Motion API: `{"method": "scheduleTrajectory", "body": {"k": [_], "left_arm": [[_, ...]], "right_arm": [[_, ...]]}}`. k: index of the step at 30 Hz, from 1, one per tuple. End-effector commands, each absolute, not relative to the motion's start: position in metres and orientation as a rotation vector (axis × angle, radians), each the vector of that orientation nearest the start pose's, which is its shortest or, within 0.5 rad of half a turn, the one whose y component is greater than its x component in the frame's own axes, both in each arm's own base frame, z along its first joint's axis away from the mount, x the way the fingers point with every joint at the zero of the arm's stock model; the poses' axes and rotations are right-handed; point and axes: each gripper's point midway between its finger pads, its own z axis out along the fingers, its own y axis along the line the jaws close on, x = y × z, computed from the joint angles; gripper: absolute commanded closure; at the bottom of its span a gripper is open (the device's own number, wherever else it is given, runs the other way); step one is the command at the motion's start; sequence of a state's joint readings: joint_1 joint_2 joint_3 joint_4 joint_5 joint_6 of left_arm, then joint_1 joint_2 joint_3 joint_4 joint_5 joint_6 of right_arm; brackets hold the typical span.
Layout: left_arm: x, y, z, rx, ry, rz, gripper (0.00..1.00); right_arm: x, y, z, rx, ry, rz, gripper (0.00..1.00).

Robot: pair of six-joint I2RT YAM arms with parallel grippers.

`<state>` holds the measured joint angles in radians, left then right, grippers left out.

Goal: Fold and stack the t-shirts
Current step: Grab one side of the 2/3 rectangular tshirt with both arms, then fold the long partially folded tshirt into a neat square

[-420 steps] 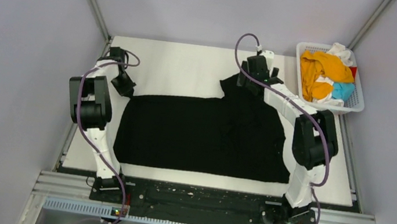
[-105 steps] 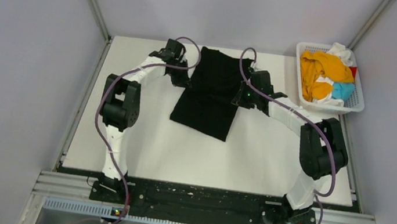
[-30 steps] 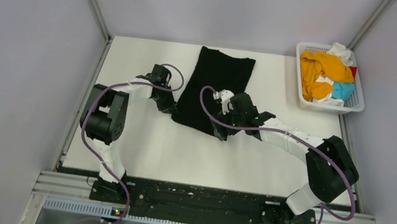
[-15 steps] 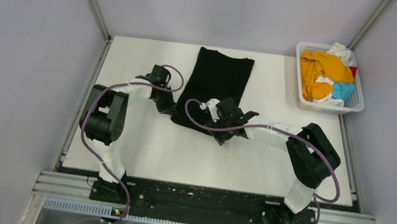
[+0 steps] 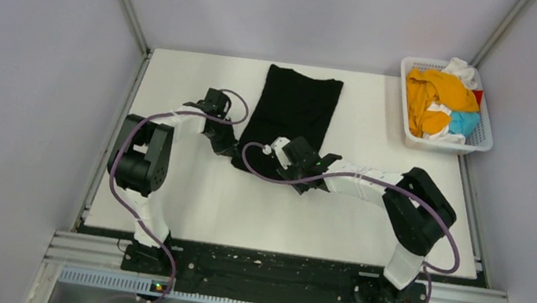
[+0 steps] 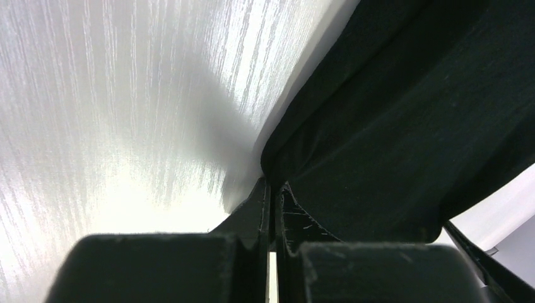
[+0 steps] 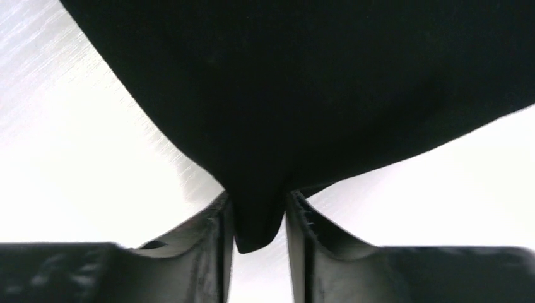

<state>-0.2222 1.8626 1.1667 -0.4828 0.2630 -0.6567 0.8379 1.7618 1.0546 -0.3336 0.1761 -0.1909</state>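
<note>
Shirt (image 5: 290,119) corners sit between both tools (image 7: 257,218) (image 6: 272,192).

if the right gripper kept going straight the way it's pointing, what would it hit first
The black t-shirt: its corner already sits between the right gripper fingers, and the folded cloth fills the view ahead.

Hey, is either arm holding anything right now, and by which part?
Left gripper is shut on the black t-shirt at its near left corner. Right gripper has the near right corner between its fingers, jaws not fully closed.
</note>
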Motion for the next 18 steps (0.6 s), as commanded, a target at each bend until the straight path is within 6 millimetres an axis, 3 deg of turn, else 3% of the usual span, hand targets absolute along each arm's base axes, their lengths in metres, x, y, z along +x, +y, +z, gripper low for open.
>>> {"method": "scheduleTrajectory", "body": {"k": [1, 4, 7, 14, 18], "left_arm": [[0.340, -0.145, 0.022, -0.565, 2.855, -0.514, 1.00], [0.338, -0.144, 0.026, -0.564, 2.853, -0.518, 1.00], [0.333, -0.142, 0.033, -0.556, 2.847, -0.514, 1.00], [0.312, -0.129, 0.072, -0.556, 2.761, -0.477, 1.00], [0.305, -0.124, 0.100, -0.541, 2.696, -0.485, 1.00]], "right_arm": [[0.271, 0.265, 0.013, -1.295, 2.312, 0.066, 0.73], [0.259, 0.272, 0.014, -1.316, 2.330, 0.169, 0.89], [0.242, 0.290, 0.027, -1.356, 2.312, 0.357, 0.98], [0.189, 0.337, 0.104, -1.472, 2.127, 0.932, 1.00], [0.183, 0.337, 0.132, -1.472, 2.075, 1.006, 1.00]]}}
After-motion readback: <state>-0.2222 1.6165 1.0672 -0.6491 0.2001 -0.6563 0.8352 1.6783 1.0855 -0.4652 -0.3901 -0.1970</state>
